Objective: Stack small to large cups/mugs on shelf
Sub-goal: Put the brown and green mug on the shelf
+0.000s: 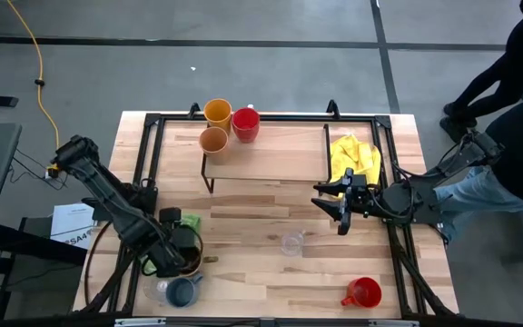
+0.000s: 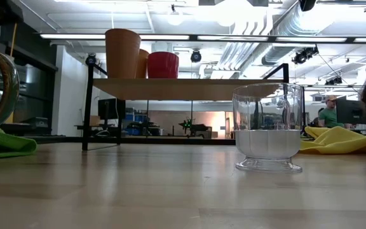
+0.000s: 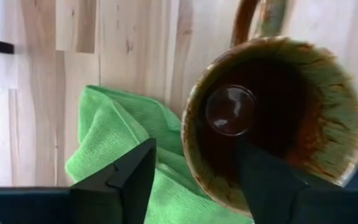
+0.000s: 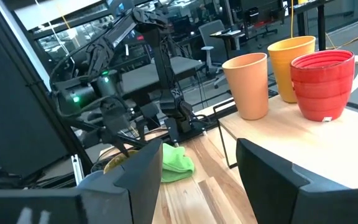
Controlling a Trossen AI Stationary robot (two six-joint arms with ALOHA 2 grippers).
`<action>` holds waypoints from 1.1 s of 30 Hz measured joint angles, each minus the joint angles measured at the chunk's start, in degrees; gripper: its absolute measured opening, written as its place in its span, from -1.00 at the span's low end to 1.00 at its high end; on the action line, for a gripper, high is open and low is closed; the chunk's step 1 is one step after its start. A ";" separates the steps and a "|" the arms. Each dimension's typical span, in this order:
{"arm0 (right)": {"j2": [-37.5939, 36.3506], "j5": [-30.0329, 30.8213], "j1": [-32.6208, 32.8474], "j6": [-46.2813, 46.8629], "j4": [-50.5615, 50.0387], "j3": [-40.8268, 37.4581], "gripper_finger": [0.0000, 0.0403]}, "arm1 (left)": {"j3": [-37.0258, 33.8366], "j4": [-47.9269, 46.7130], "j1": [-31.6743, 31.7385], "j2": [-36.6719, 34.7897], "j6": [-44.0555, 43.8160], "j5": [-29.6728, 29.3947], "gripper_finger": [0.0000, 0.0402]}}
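Right under my left tool (image 3: 194, 158) sits the brown mug (image 3: 278, 118), low and left in the high view. One finger hangs inside the mug and the other hangs outside, over the green cloth (image 3: 110, 137). The tool is open, and it does not pinch the rim yet.

I think a few things could go wrong. The outer finger is close to the cloth, so if I close now it might grab cloth too, and the cloth might drag along. The mug looks shiny inside, so a thin pinch on the wall could slip, and the mug could tip or drop. The blue-grey mug (image 1: 182, 292) stands just beside it, and a swing could knock that one.

My right tool (image 4: 197, 168) waits open and holds nothing, at the right of the high view, near the shelf (image 1: 271, 159). Up on the shelf's left end stand the yellow-orange cup (image 1: 217, 112), the tan cup (image 1: 212, 139) and a red mug (image 1: 245, 123), close together. A clumsy drop there could bump them. The clear glass (image 2: 269, 127) stands alone mid-worktop, off to the right of my path to the shelf.
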 joint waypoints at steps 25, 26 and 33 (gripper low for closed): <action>0.00 0.02 0.00 -1.03 -0.20 0.00 -0.02 | 0.00 1.25 0.05 3.40 -6.58 0.26 -0.47; 0.00 0.02 0.00 -1.03 -0.20 0.00 -0.02 | 0.00 1.23 0.05 3.40 -6.58 0.22 -0.51; 0.00 0.02 0.00 -1.03 -0.20 0.00 -0.02 | 0.00 1.28 0.05 3.40 -6.45 -1.29 -0.81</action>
